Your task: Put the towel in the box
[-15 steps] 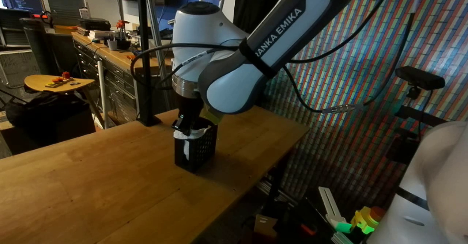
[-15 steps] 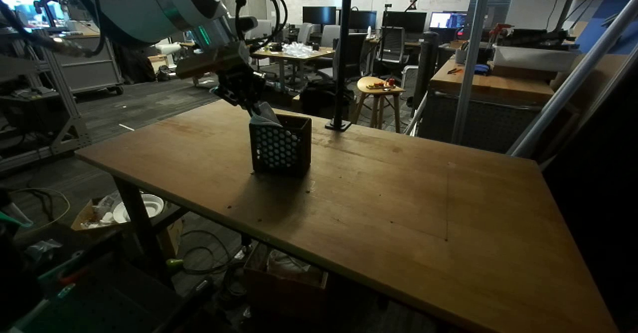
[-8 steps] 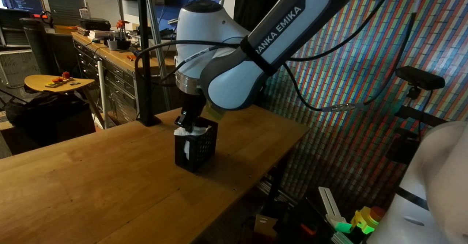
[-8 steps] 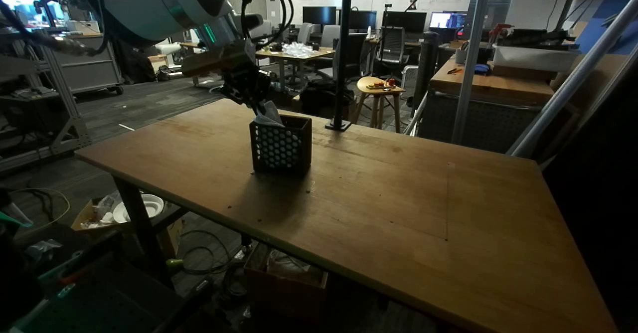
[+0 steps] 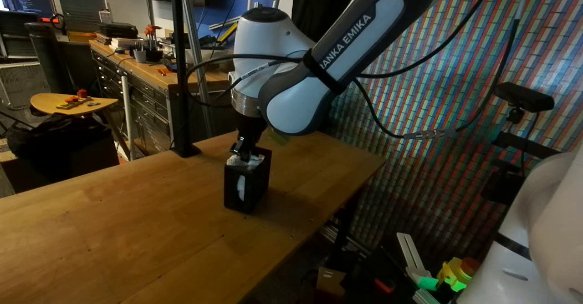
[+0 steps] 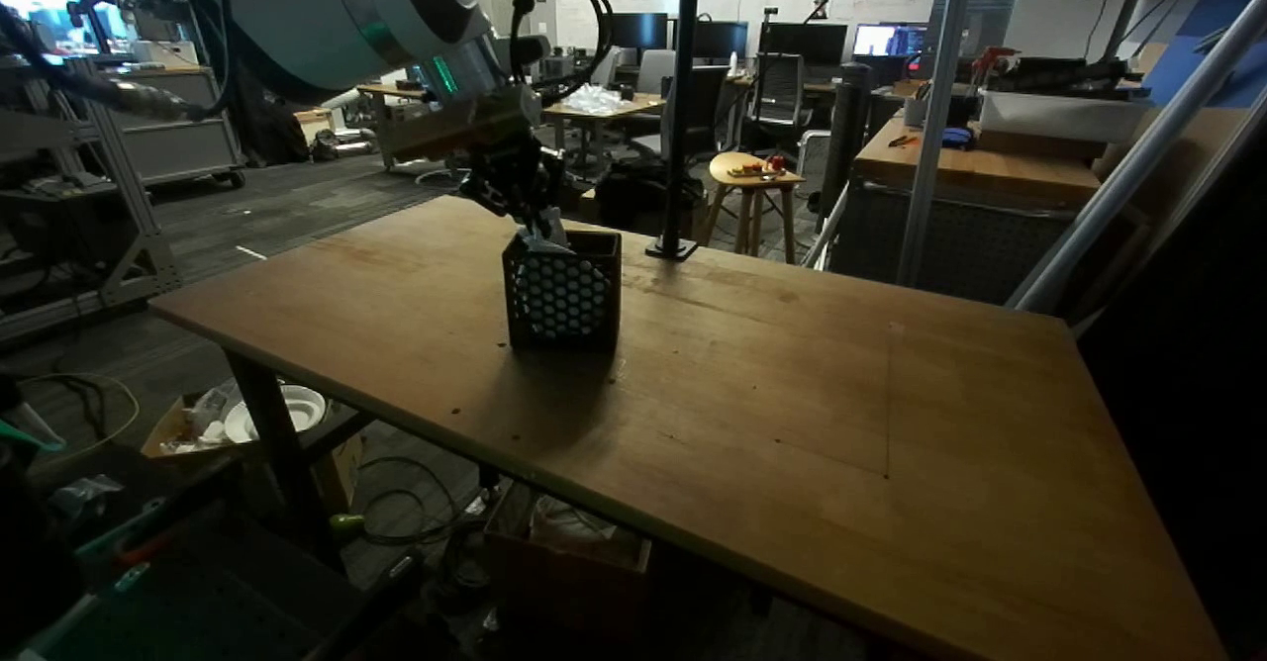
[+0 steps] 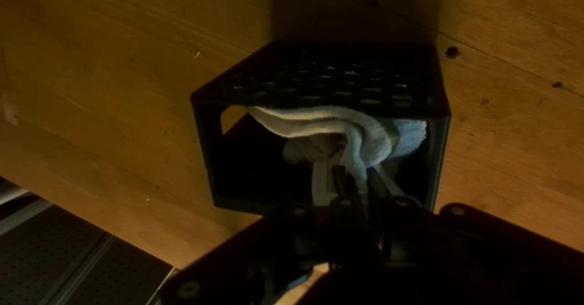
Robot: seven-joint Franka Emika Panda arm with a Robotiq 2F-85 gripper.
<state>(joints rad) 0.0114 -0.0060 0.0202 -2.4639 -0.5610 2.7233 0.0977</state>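
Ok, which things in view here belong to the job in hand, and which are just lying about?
Belongs to the job:
black perforated open-topped box
pale grey cloth towel, bunched inside it
black two-fingered gripper, closed on the towel

Just lying about:
black soft fabric bag
light wooden stool with small red and yellow pieces

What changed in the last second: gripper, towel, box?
The gripper moved right in both exterior views, the top of the pale towel shifting with it. The black perforated box turned slightly, its left edge shifting right in both. No new grasp or release: the gripper stays shut on the towel. Box still upright on the wooden table.
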